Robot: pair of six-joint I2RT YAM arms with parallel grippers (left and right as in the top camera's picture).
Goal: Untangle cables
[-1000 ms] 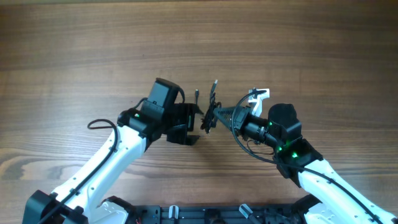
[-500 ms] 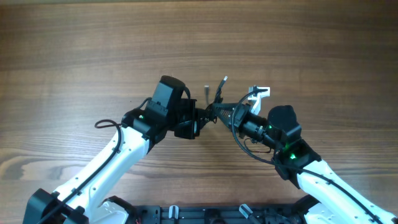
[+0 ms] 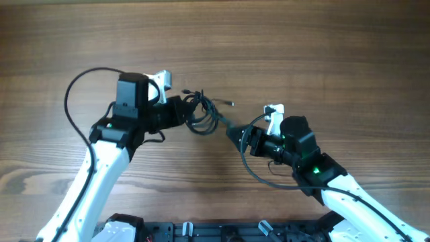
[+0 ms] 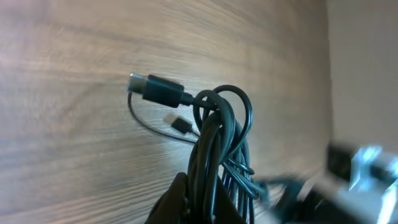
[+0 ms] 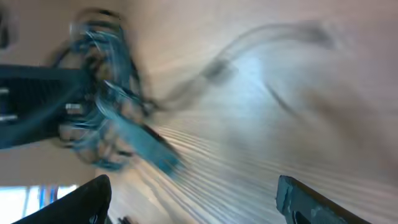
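The cables (image 3: 200,115) form one dark bundle of overlapping loops a little left of the middle of the desk (image 3: 322,47). In the left wrist view the cables (image 4: 219,140) rise as a tight sheaf of thin black cords that curl over at the top into a couple of small loops. A thick plug (image 4: 159,91) sticks out to the left of those loops, and a smaller plug end (image 4: 181,126) lies below it on a thin strand that curves across the wood. From overhead, one thin strand leaves the bundle to the right and ends in a small tip (image 3: 232,103) over the bare desk. The bundle itself hangs clear above the wood.

The left fingers (image 3: 176,111) are clenched on the left side of the bundle; the wrist view shows the left fingers (image 4: 177,200) pinching the sheaf at its base.

The right fingers (image 3: 232,130) are released and spread wide, grasping nothing. They sit just to the lower right of the bundle and point toward it; contact with a cord cannot be made out. The right wrist view is blurred: the right fingers (image 5: 93,196) stand far apart at the bottom corners, with the bundle (image 5: 106,118) a smeared bluish mass at the upper left.
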